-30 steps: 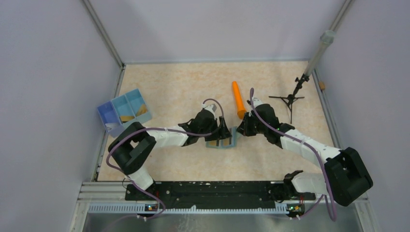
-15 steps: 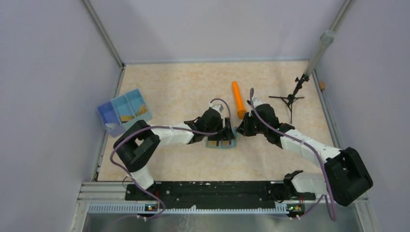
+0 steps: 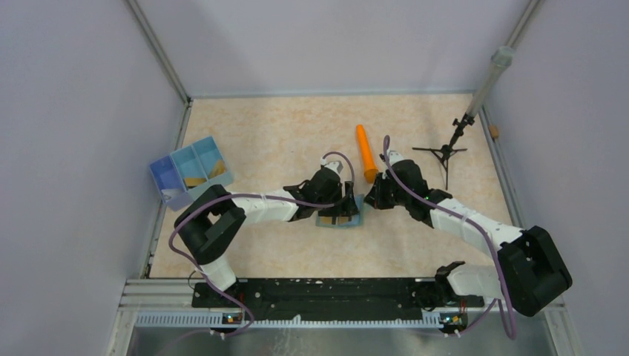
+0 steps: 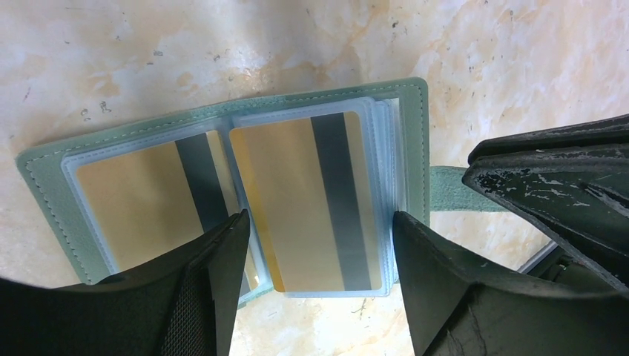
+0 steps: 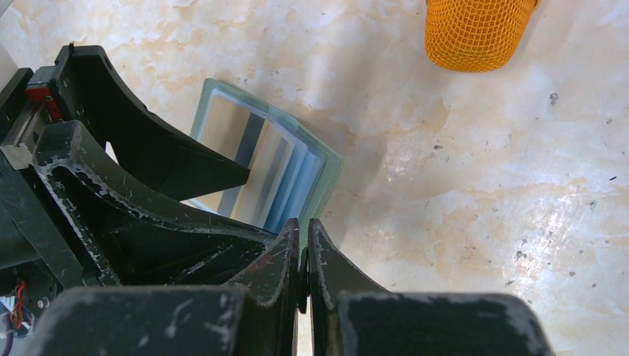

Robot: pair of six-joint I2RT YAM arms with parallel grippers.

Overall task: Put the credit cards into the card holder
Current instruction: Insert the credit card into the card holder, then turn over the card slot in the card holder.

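Left wrist view: on the marbled worktop (image 4: 222, 44) the holder (image 4: 44, 170) lies open and flat under the left pincer (image 4: 320, 222), whose released fingers (image 4: 460, 297) stand wide apart. Two cards (image 4: 297, 208) sit in its clear sleeves, one between those fingers and the other partly hidden by one finger. The right pincer (image 5: 303, 226) is clenched at the holder's strap edge; I cannot tell whether it nips the strap.

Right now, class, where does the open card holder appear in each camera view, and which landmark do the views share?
Top external: card holder near picture centre, under the left fingers.
Left wrist: card holder fills the middle, seen between those fingers.
Right wrist: card holder upper left, partly behind the same fingers.
Shared landmark: the left fingers over it.
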